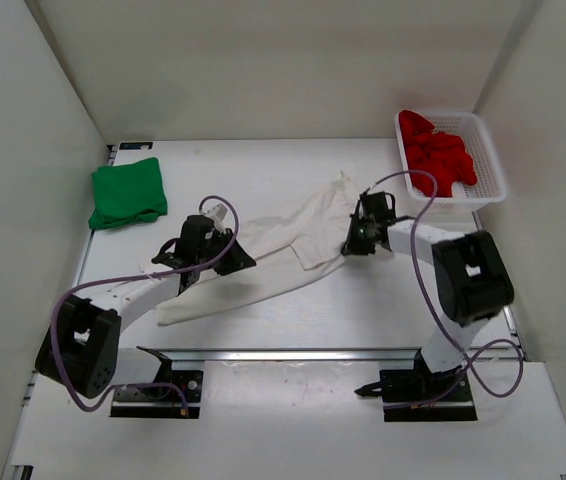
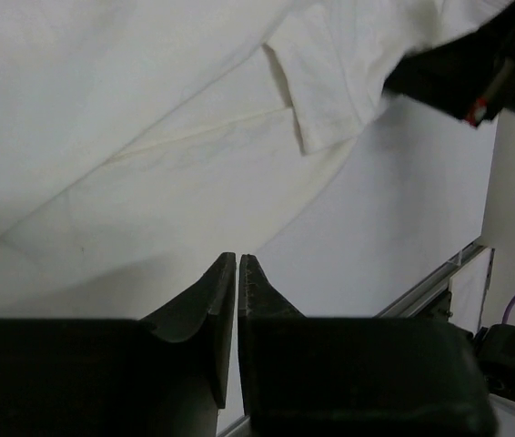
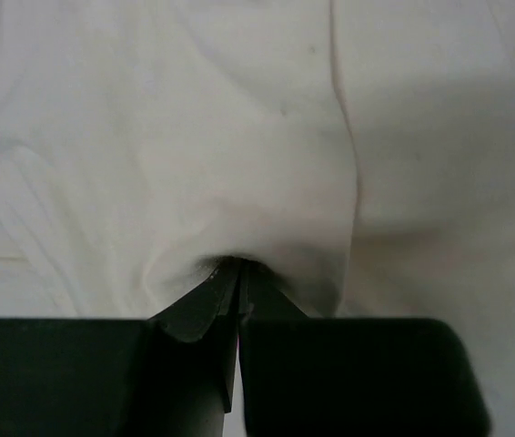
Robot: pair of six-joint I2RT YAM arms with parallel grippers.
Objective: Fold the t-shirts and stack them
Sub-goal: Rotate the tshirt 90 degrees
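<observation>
The white t-shirt (image 1: 283, 240) lies spread and creased across the middle of the table. My right gripper (image 1: 349, 245) is shut on its right side, and cloth bunches round the closed tips (image 3: 242, 264). My left gripper (image 1: 238, 263) is raised over the shirt's left part. Its jaws (image 2: 237, 257) stand almost together, with only a thin slit between them. They sit by the shirt's edge (image 2: 148, 137), and no cloth is caught. The green t-shirt (image 1: 126, 195) lies folded at the back left. The red t-shirt (image 1: 438, 150) is crumpled in the basket.
A white mesh basket (image 1: 491, 170) stands at the back right corner. White walls close in the table on the left, back and right. A metal rail (image 1: 343, 353) runs along the near edge, in front of the arm bases. Purple cables loop off both arms.
</observation>
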